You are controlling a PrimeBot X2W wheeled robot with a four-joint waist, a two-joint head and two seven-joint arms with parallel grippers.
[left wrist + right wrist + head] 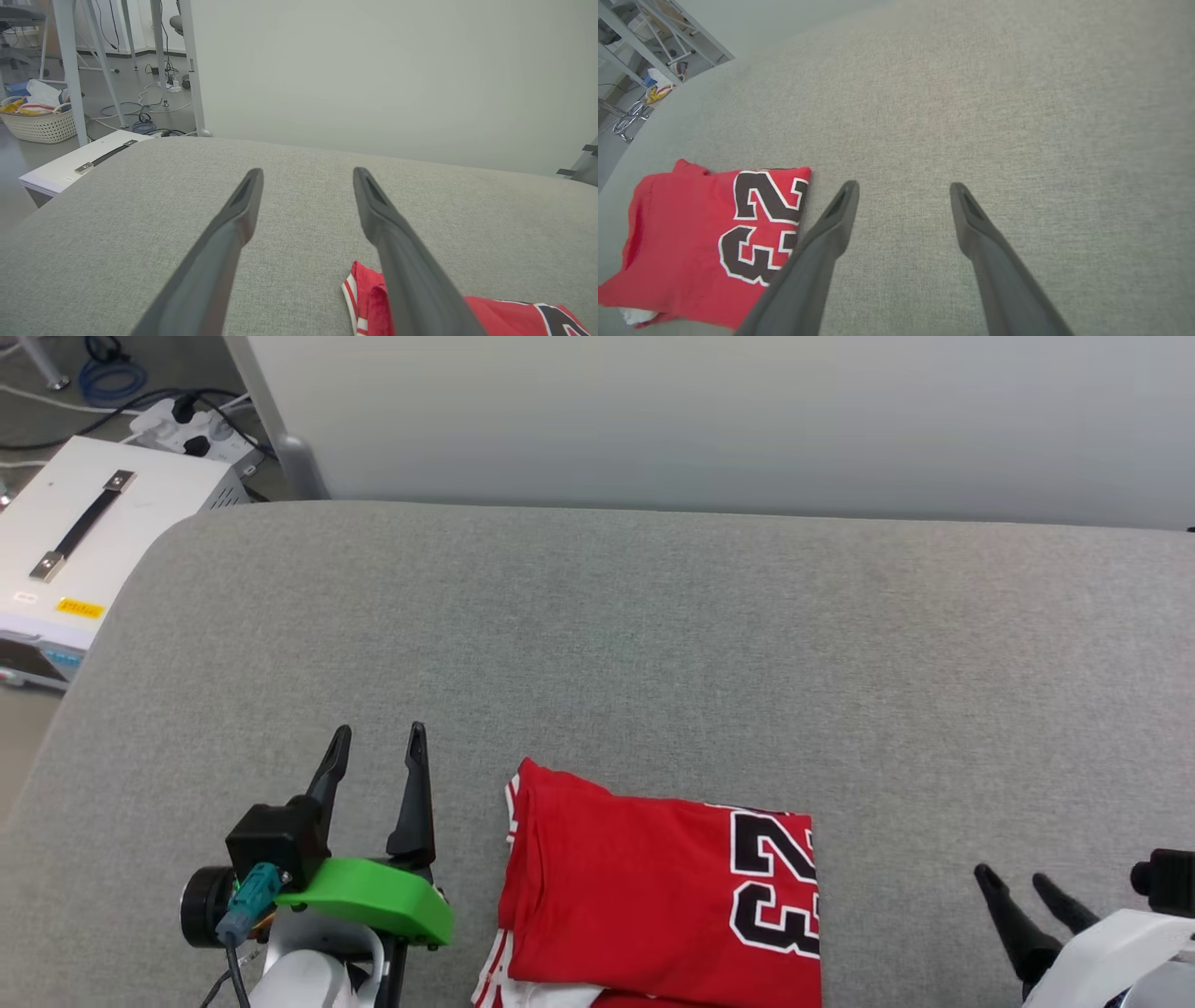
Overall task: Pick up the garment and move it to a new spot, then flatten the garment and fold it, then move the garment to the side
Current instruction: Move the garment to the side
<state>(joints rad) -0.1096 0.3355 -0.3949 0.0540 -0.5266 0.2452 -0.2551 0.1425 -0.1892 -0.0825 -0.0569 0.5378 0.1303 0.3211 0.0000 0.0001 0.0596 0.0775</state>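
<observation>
The head view's bottom edge is cutting off the near part of the garment [644,887] and the right gripper [1009,874] behind its fingers. A finger of the left gripper [308,171] is covering part of the red cloth in the left wrist view. The yellow label [79,608] on the white box [103,541] is showing print too small to read.
</observation>
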